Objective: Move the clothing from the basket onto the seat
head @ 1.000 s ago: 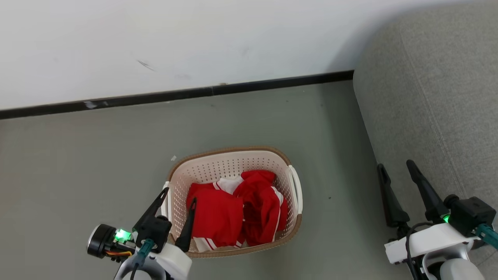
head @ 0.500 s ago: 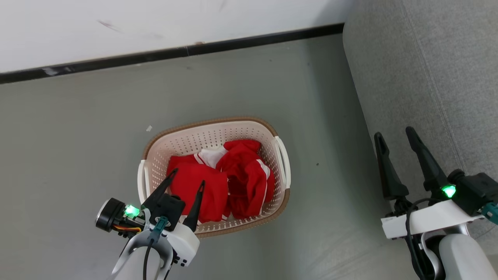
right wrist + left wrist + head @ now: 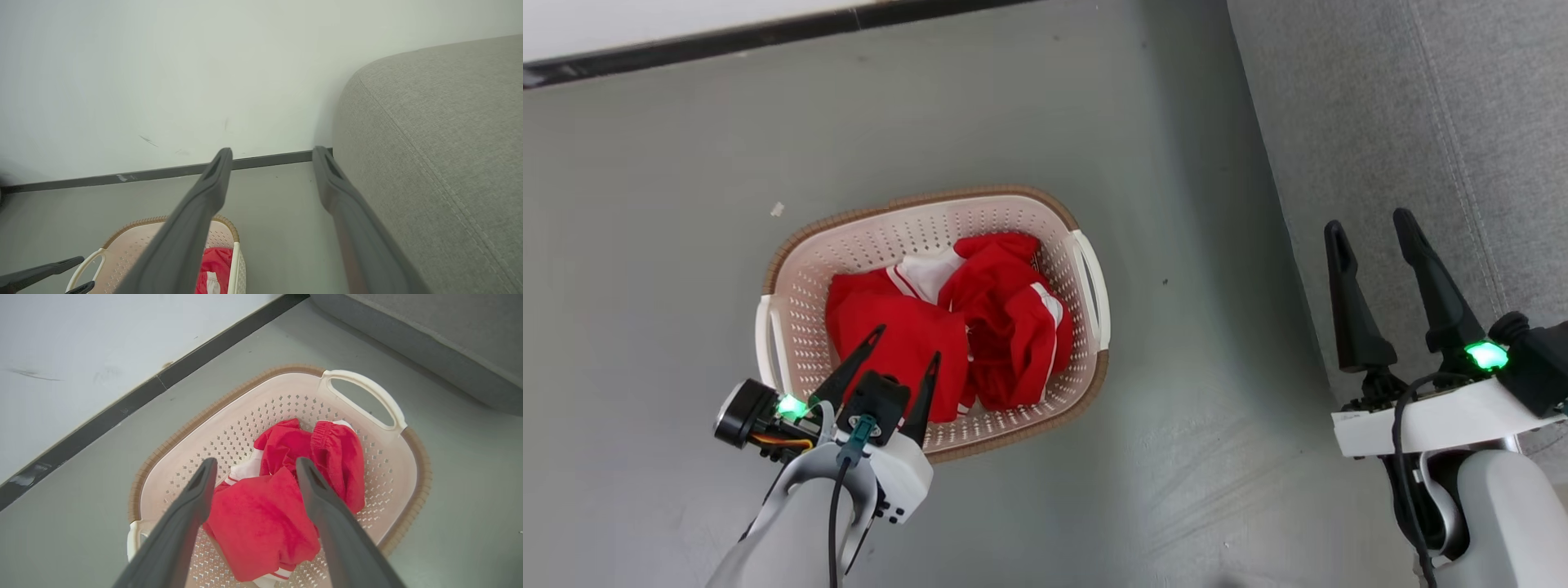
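So nothing's been moved to the seat (image 3: pixel 1405 122) yet: clothing (image 3: pixel 1005 318) is heaped in the basket (image 3: pixel 915 200), left pincer (image 3: pixel 908 342) spread wide above it, right pincer (image 3: pixel 1368 219) wide, empty

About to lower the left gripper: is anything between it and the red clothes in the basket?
Nothing visible. The open left gripper hangs above the clothes in the basket, with no object between them.

My head camera looks from high up, almost straight down at the floor (image 3: pixel 645 286), with the laundry basket (image 3: pixel 915 233) in the middle and the grey sofa (image 3: pixel 1380 122) on the right. My left wrist camera looks into that basket from close by, past the left fingers (image 3: pixel 186 514). My right wrist camera faces the wall (image 3: pixel 122 81) from farther back; it shares the basket and sofa too.
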You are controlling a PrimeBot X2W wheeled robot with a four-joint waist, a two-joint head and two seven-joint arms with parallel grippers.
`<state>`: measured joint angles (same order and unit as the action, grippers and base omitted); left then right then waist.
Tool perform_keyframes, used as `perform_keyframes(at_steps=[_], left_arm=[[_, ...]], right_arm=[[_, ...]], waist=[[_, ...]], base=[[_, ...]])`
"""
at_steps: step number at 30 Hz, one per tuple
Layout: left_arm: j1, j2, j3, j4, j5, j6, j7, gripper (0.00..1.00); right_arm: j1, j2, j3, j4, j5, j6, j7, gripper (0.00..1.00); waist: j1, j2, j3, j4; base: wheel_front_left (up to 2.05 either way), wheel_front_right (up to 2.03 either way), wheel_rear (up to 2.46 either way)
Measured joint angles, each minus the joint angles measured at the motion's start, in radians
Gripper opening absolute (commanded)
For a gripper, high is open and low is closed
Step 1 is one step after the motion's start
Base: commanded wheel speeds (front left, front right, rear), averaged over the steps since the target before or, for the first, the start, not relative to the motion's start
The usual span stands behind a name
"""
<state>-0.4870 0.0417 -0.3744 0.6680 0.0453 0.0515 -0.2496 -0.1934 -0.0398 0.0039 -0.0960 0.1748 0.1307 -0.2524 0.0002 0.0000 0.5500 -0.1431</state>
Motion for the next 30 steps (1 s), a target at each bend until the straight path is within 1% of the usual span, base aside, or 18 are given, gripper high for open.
perform_keyframes(at_steps=[13, 23, 30], left_arm=[[-0.091, -0.001, -0.024, 0.085, 0.021, 0.008, 0.0, 1.0], [-0.175, -0.001, -0.052, 0.136, 0.061, 0.007, 0.0, 1.0], [-0.218, -0.001, -0.058, 0.194, 0.067, 0.008, 0.0, 1.0]], right_arm=[[-0.054, 0.0, -0.005, -0.02, 0.029, 0.0, 0.0, 1.0], [-0.093, 0.0, 0.003, -0.023, 0.039, 0.0, -0.002, 1.0], [-0.125, 0.0, 0.019, -0.024, 0.063, 0.0, -0.003, 1.0]], waist=[[0.0, 0.0, 0.114, -0.041], [0.0, 0.0, 0.189, -0.074], [0.0, 0.0, 0.246, -0.101]], base=[[0.0, 0.0, 0.0], [0.0, 0.0, 0.0], [0.0, 0.0, 0.0]])
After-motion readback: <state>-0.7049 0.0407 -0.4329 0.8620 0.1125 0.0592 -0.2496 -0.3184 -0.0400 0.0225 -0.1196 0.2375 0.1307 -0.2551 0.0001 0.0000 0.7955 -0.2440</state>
